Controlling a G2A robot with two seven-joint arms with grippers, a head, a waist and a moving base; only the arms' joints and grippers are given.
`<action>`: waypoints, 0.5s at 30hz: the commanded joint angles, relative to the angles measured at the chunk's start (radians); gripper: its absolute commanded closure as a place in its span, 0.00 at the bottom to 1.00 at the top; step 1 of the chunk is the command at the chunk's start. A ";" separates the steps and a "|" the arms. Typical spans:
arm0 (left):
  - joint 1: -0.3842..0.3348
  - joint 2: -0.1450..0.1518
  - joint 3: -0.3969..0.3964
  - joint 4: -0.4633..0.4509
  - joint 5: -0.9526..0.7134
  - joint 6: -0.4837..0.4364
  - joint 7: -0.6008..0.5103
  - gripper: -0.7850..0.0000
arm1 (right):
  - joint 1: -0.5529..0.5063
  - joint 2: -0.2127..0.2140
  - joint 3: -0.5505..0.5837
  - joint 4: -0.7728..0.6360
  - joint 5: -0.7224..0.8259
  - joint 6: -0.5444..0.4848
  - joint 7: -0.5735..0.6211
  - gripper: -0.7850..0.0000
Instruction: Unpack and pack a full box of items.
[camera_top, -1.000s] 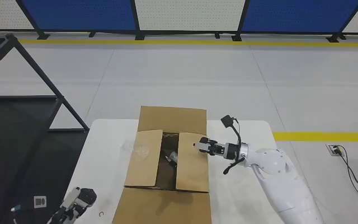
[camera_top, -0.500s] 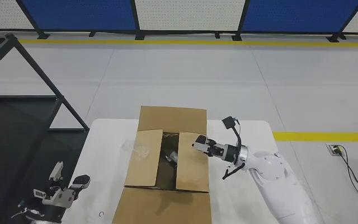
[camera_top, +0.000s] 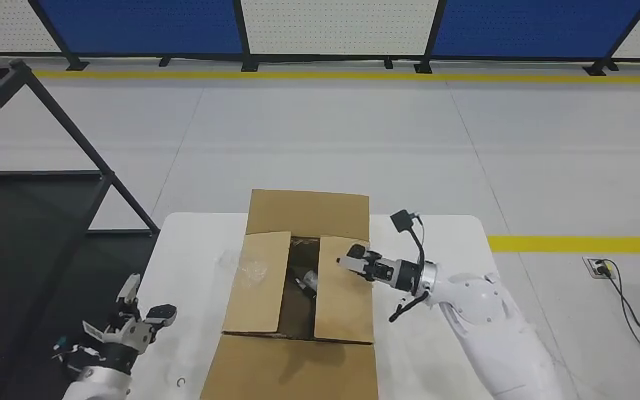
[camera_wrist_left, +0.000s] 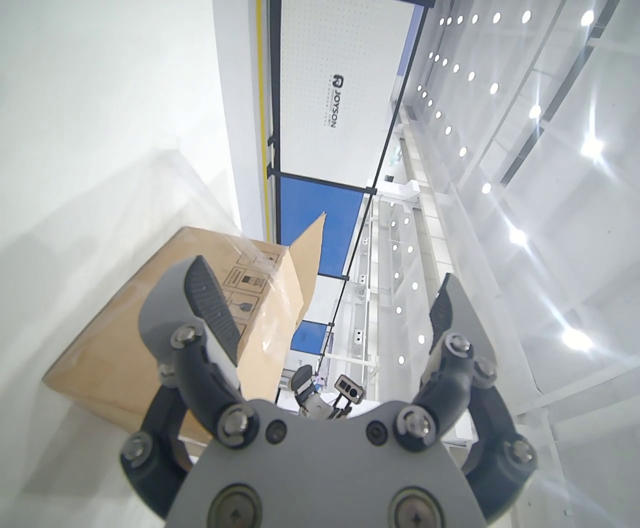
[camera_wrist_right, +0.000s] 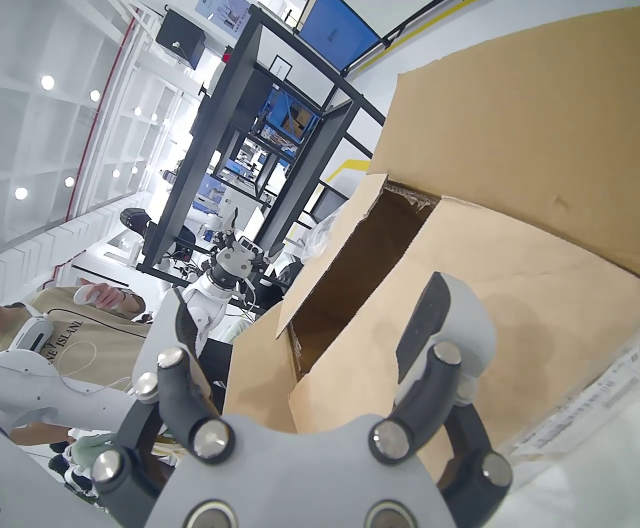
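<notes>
On the white table (camera_top: 445, 235) sits the cardboard box (camera_top: 308, 210), flaps open, with something pale in the dark gap between them. The right gripper (camera_top: 345, 262) hovers at the right flap's far edge, its claw spread wide and empty. The left gripper (camera_top: 147, 303) hangs off the table's near left edge, its claw apart too, holding nothing. Crumpled clear plastic (camera_top: 250, 268) lies on the box's left flap.

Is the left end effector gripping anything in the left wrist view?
No, the left end effector is open with nothing between its fingers; the cardboard box sits beyond it.
</notes>
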 joint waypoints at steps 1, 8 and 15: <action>-0.047 0.003 0.025 0.045 0.027 0.017 -0.012 0.00 | 0.015 -0.005 -0.016 0.015 0.051 -0.028 0.013 0.00; -0.194 0.005 0.127 0.192 0.107 0.004 -0.026 0.00 | 0.108 -0.043 -0.131 0.125 0.301 -0.041 0.155 0.00; -0.288 0.004 0.199 0.296 0.179 -0.051 -0.027 0.00 | 0.228 -0.107 -0.254 0.295 0.438 0.026 0.131 0.00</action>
